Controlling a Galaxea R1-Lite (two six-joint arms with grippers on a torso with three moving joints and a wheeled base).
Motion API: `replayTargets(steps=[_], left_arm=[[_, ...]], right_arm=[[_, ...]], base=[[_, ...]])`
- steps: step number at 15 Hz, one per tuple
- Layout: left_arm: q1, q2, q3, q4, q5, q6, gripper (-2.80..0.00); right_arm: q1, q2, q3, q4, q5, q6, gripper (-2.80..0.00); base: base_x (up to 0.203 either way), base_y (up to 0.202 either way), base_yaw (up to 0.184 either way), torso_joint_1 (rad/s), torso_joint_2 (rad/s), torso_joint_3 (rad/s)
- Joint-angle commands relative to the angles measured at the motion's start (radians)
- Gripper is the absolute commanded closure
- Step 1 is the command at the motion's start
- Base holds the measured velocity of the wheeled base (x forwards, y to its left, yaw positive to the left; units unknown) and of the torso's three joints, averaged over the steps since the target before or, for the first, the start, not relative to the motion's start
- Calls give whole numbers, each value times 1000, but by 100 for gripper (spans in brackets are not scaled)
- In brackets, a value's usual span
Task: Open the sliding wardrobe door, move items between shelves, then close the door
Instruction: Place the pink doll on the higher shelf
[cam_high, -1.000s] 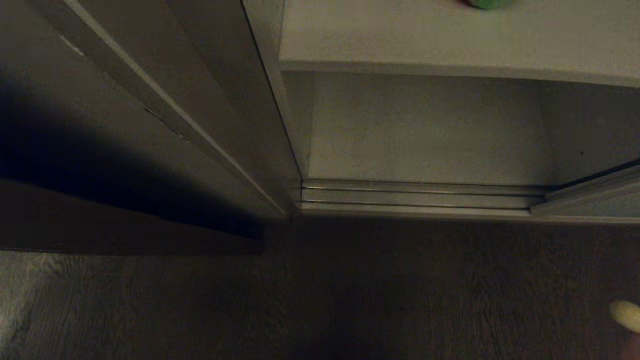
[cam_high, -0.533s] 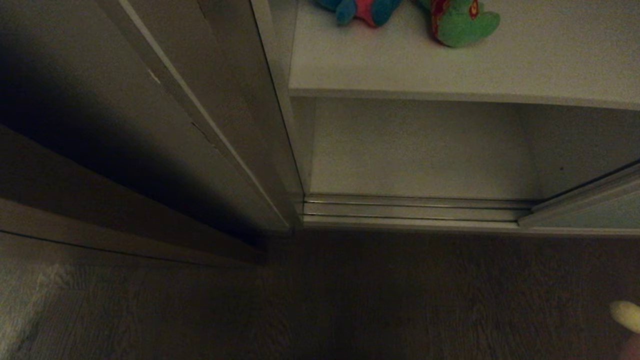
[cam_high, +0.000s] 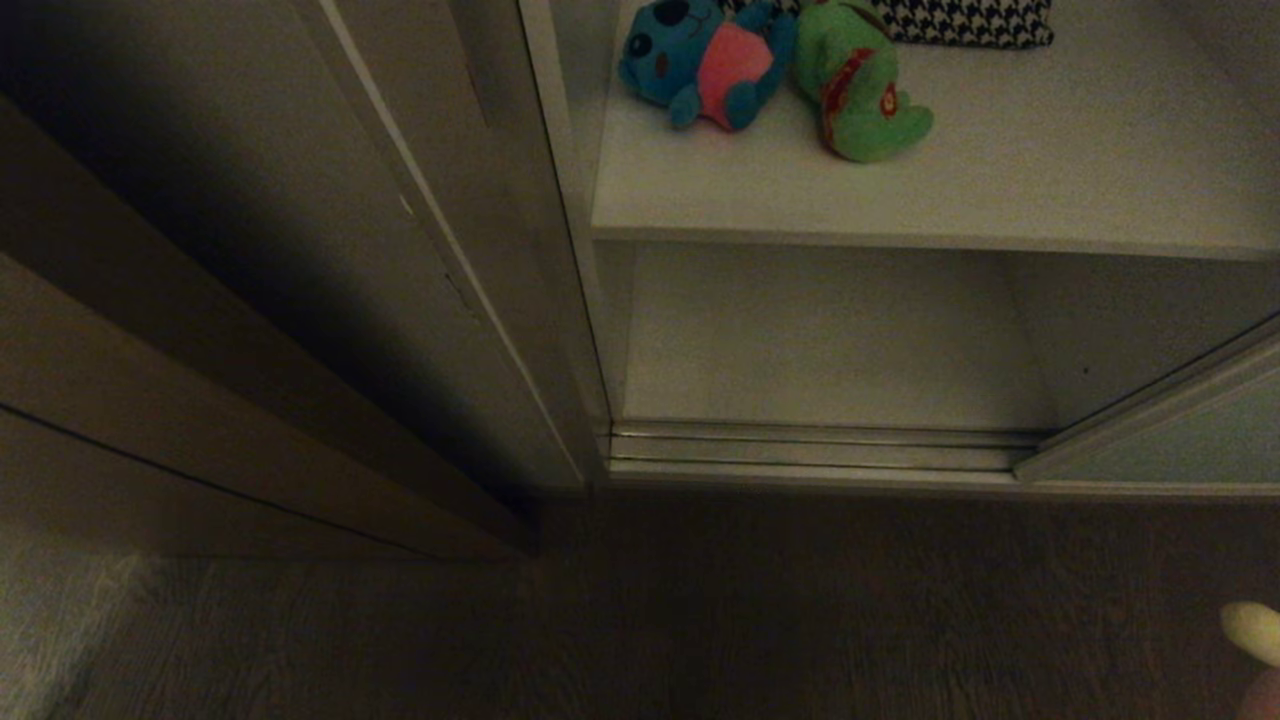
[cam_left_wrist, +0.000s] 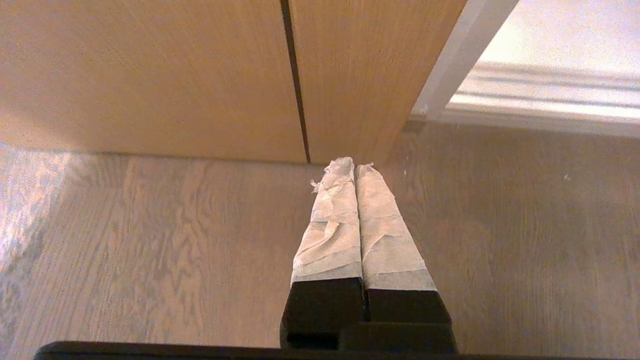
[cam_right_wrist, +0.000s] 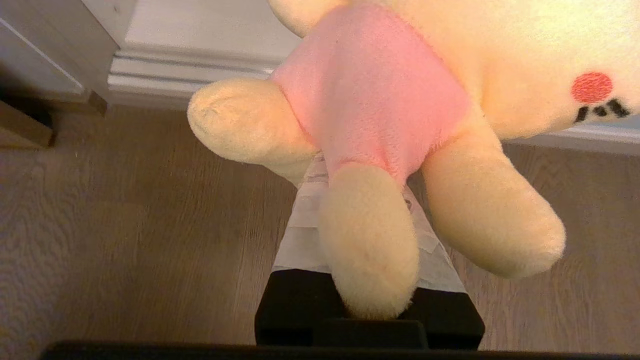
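Note:
A blue plush toy (cam_high: 700, 65) with a pink belly and a green frog (cam_high: 860, 95) lie side by side on the upper white shelf (cam_high: 1050, 180). The lower shelf (cam_high: 830, 340) beneath it holds nothing. The sliding wardrobe door (cam_high: 1170, 440) shows only as a pale corner at the lower right, leaving the opening uncovered. My right gripper (cam_right_wrist: 357, 172) is shut on the yellow toy (cam_right_wrist: 380, 95), whose pink belly and legs hang over the taped fingers (cam_right_wrist: 300, 235). A tip of this toy (cam_high: 1250, 630) shows at the head view's right edge. My left gripper (cam_left_wrist: 354, 167) is shut and empty above the floor.
A black-and-white houndstooth cloth (cam_high: 960, 20) lies behind the toys. Silver floor rails (cam_high: 820, 445) run along the wardrobe's foot. A grey side panel (cam_high: 400, 250) and a brown wooden panel (cam_left_wrist: 200, 75) stand to the left. Wood floor (cam_high: 800, 620) lies in front.
The head view has swung upward, so the whole scene has slid down the picture; the blue toy, the frog and the cloth have come into view. Nothing on the shelves has moved.

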Motion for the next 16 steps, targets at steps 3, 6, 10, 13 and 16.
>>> replayTargets(steps=[3,6,10,13,16], left_arm=[[0,2,0,-1,1,0,0],[0,2,0,-1,1,-2,0],[0,2,0,-1,1,-12,0],[0,2,0,1,1,-16,0],[0,2,0,1,1,-17,0]], right_arm=[[0,4,1,-1,0,-1,0],[0,4,-1,-1,0,-1,0],[0,3,1,4,0,-4,0],[0,3,-7,14,-3,-16,0],[1,63,-146,101,-1,-19,0]], base=[[0,0,0,2,5,202],[0,0,0,2,0,205],[0,0,0,0,3,199],[0,0,0,1,1,68],[0,0,0,0,0,0]])
